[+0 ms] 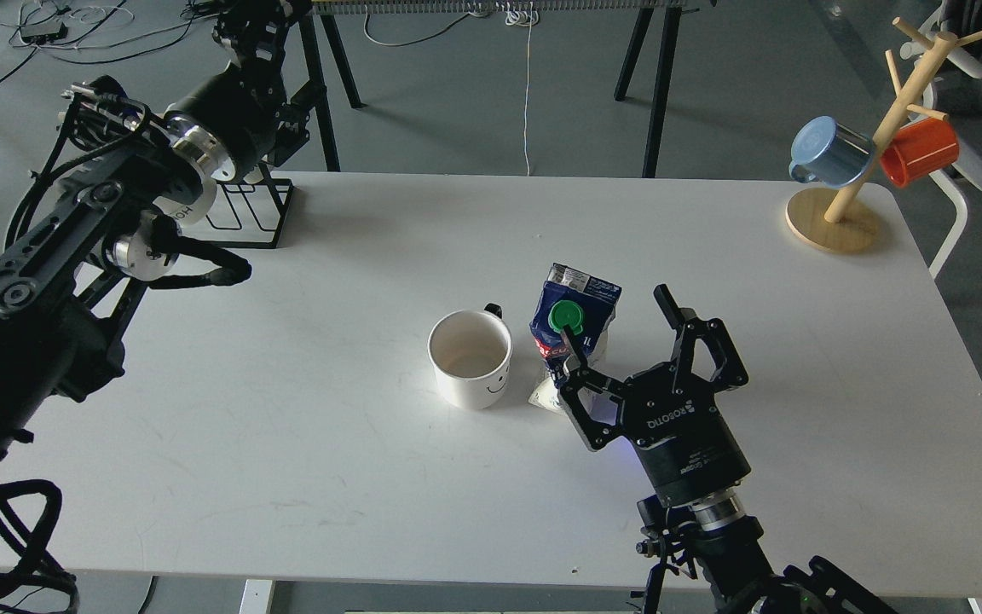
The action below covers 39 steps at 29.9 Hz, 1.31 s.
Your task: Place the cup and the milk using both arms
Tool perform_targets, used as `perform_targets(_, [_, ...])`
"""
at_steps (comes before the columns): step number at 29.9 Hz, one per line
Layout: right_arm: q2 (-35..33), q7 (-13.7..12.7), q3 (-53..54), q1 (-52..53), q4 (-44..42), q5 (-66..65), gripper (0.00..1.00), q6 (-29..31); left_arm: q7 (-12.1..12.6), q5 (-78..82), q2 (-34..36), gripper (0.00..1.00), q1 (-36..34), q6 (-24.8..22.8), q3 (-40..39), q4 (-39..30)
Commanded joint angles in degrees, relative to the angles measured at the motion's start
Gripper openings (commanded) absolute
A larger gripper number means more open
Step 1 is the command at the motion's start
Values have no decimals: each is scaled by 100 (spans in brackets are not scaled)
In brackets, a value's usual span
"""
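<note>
The cup (470,358) stands upright near the middle of the white table (798,358), with its open mouth up. The milk (574,328) stands just to the right of the cup, very close, but I cannot tell if they touch. The milk leans a little.

The right gripper (623,337) is just to the right of the milk. Its two fingers are spread wide. One finger is in front of the milk, near the green cap (565,316), and the other sticks up further right. Nothing is pinched between them. I think this is the letting-go step: the milk looks set down, and the fingers are off it.

The left gripper (231,275) is far to the left of the cup, up in the air above the table. It looks small and dark, so I cannot tell if it is wide or closed. It holds nothing that I can see.

Next, I think the right arm should pull back slowly and straight, away from the milk. The finger by the cap is close, so a bump could tip the leaning milk into the cup.

The cup is smooth, white and round, with a black handle and a drawn smile. The milk is a folded paper box, blue and white, with a pointed top. The table is flat and plain. Far right of the milk is a wooden mug tree (849,183) with a blue mug (828,153) and an orange mug (921,152).
</note>
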Motion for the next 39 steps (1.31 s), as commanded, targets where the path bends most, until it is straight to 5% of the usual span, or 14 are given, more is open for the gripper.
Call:
perform_targets(1, [-399, -9, 323, -9, 324, 15, 96, -1, -9, -1, 20, 99, -4, 0, 1, 0])
perform_targets(10, [-2155, -17, 1607, 359, 325, 883, 96, -1, -26, -18, -24, 99, -13, 0, -105, -97])
perform_targets(18, [-3774, -61, 1494, 1554, -492, 1351, 96, -1, -70, -97, -76, 99, -74, 9, -350, -106])
perform_targets(24, [-3916, -386, 985, 2617, -1370, 1351, 96, -1, -88, -790, -155, 99, 4, 9, -781, -44])
perform_targets(31, [-3863, -571, -343, 3823, -2373, 1351, 96, -725, -352, -2214, -103, 99, 444, -9, -975, 79])
perform_targets(36, [-3793, -1220, -370, 3823, -2654, 1369, 97, -1666, -378, -2628, -85, 99, 752, -140, -1264, 315])
perform_targets(39, [-3758, -1309, -353, 3797, -2673, 1456, 98, -1641, -369, -2673, -94, 99, 752, -430, -1318, 570])
